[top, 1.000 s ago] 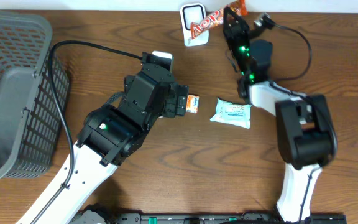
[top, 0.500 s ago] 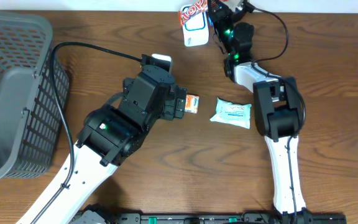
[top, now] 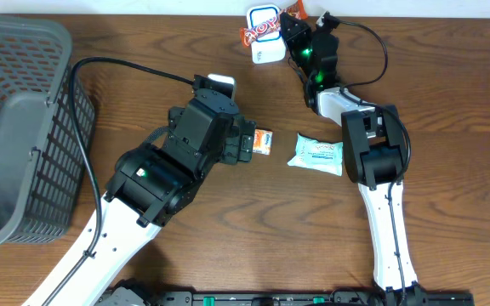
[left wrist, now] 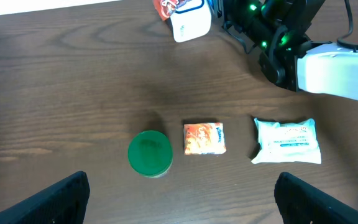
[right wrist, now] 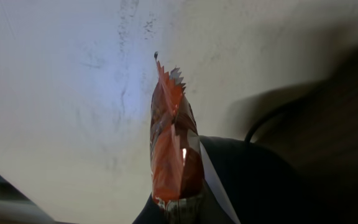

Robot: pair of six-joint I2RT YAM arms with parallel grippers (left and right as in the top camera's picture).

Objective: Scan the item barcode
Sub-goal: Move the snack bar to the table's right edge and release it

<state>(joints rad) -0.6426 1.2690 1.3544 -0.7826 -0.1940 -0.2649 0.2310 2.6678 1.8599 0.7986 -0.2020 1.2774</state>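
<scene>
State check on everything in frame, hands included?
left hand: open, empty.
right hand: shut on snack wrapper.
snack wrapper: gripped, held over scanner.
scanner: standing at the table's far edge.
tissue pack: lying flat, free.
wipes pack: lying flat, free.
green disc: flat on table.
basket: upright.

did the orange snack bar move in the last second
Yes. The orange snack bar has shifted left: it stuck out to the right of the white scanner, and now crosses its face, poking past its left edge.
</scene>
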